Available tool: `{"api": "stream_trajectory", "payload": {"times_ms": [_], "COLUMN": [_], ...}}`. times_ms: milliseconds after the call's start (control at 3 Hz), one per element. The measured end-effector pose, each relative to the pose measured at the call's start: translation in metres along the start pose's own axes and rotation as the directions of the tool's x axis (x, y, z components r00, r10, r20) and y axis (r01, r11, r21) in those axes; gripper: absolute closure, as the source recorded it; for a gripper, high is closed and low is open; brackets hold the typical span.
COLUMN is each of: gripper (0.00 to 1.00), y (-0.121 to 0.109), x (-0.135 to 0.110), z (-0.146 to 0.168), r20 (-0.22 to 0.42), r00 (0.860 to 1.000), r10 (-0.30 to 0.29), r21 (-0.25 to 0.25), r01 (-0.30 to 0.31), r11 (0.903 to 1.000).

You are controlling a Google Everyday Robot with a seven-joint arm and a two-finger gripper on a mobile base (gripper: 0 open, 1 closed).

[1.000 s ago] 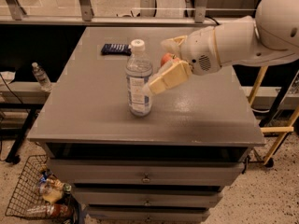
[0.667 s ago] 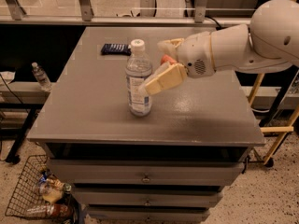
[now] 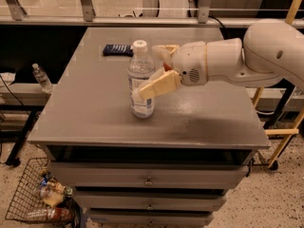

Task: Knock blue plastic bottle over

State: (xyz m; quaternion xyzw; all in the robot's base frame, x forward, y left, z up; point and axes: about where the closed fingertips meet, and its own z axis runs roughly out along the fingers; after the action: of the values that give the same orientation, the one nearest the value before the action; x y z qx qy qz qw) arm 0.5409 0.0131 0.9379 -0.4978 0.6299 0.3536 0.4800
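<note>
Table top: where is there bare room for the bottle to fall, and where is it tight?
Bare: the left strip between the blue plastic bottle and the left edge of the table, and the front strip before it. Crowded: mid-back, where the open gripper is at the bottle, near the dark blue packet.

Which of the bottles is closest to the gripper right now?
The white-capped, blue-labelled bottle standing on the table, right at the gripper. The small bottle sits off to the left, and the rest lie in the wire basket below.
</note>
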Motion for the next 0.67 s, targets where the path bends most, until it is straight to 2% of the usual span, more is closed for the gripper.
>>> {"api": "stream_trajectory", "payload": {"times_ms": [333,667], "gripper": [0.18,0.42], "y": [0.0016,0.0000], "x": [0.0037,0.0087], "z": [0.0072,0.0046], "r20": [0.033,0.047], "r00": [0.999,0.999], "r10": [0.014,0.018], "r21": [-0.015,-0.012], "r01": [-0.013,-0.017], "r11": [0.9998,0.9998]}}
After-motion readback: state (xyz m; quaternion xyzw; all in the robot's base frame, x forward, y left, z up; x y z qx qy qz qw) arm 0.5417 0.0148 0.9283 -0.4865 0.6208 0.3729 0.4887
